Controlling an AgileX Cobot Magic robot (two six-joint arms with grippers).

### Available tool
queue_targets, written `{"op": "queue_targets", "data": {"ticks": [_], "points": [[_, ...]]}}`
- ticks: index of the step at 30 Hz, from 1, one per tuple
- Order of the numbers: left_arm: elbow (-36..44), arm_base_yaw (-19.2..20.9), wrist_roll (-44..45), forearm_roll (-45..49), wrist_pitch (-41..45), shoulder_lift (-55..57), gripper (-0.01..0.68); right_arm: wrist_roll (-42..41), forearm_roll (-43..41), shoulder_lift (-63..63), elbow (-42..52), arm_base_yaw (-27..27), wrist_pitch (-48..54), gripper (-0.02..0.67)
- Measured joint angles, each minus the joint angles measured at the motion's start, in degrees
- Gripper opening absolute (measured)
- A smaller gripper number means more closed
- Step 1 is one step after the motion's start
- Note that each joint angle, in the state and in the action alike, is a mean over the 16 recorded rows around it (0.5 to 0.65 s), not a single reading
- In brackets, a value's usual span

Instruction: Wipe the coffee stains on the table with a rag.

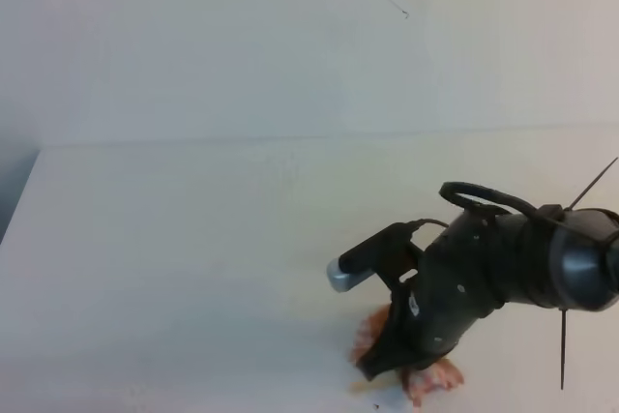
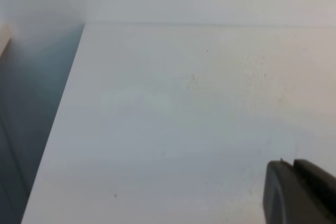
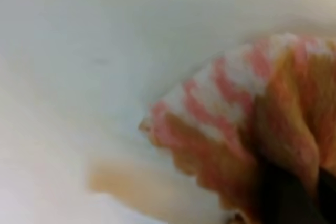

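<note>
Right gripper (image 3: 294,192) clamped on rag (image 3: 247,124), pressed low to table (image 1: 193,239) beside coffee stain (image 3: 126,179), prob to swipe it.

The rag (image 3: 247,124) is orange-brown with pink-and-white stripes, the coffee stain (image 3: 126,182) amber, the table (image 1: 193,239) white.

Soft, even, shadowless light washes out the white table (image 1: 174,239); the right wrist view is heavily blurred.
</note>
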Motion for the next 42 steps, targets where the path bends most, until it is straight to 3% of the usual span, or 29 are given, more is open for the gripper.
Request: {"op": "queue_targets", "data": {"ticks": [7, 13, 22, 27, 35, 42], "points": [[0.0, 0.0, 0.0, 0.0, 0.0, 0.0, -0.001, 20.3, -23.1, -0.6, 0.0, -2.4, 7.8, 0.042], [0.0, 0.0, 0.0, 0.0, 0.0, 0.0, -0.001, 26.4, -31.9, -2.5, 0.2, -9.2, 10.4, 0.041], [0.0, 0.0, 0.0, 0.0, 0.0, 0.0, -0.001, 22.8, -32.5, -5.4, 0.3, -23.8, 6.7, 0.041], [0.0, 0.0, 0.0, 0.0, 0.0, 0.0, -0.001, 19.5, -32.7, -4.6, 0.3, -29.0, 3.5, 0.041], [0.0, 0.0, 0.0, 0.0, 0.0, 0.0, -0.001, 16.5, -34.2, -0.4, 0.2, -31.1, 1.0, 0.041], [0.0, 0.0, 0.0, 0.0, 0.0, 0.0, -0.001, 14.6, -30.0, 1.7, -0.1, -29.2, 2.6, 0.04]]}}
